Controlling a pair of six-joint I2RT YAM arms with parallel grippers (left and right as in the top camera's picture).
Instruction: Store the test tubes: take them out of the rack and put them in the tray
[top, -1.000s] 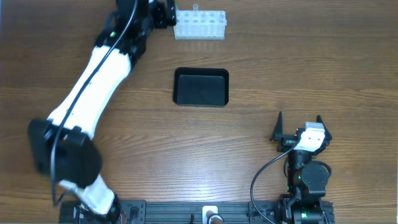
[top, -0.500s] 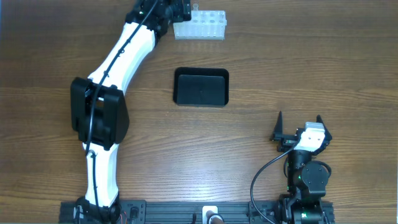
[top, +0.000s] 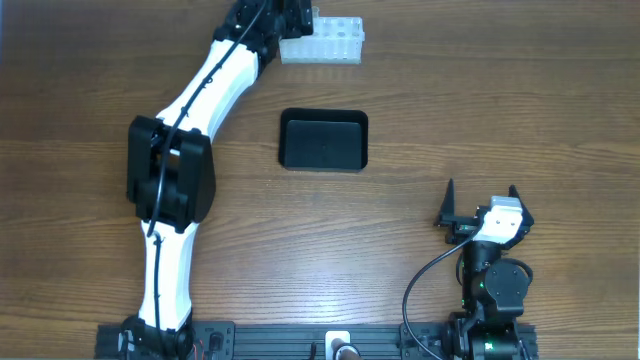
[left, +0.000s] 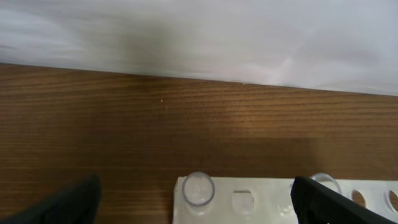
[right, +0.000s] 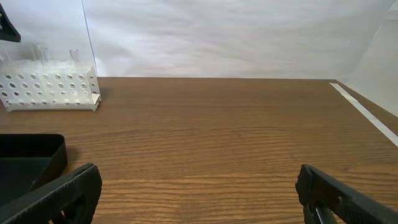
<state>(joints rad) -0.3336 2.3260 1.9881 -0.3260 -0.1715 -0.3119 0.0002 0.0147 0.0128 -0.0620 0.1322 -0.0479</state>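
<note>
The white test tube rack (top: 325, 42) stands at the table's far edge, and the black tray (top: 324, 140) lies empty a little nearer. In the left wrist view my left gripper (left: 199, 208) hangs open over the rack's (left: 286, 200) left end. A clear test tube (left: 198, 188) stands between its fingers (left: 62, 202), untouched, and a second tube (left: 324, 182) rises by the other finger. My right gripper (top: 481, 190) is open and holds nothing, raised near its base. From there the rack (right: 50, 90) and a few tubes (right: 40, 53) are seen far off.
The left arm (top: 200, 100) stretches diagonally across the table's left half up to the rack. A white wall (right: 217, 37) backs the table just behind the rack. Bare wood (top: 500, 100) lies right of the tray and rack.
The left arm has swung its elbow in and stretched out. Its gripper has shifted right, from beside the rack to over the rack's left end. The right arm has kept still.
</note>
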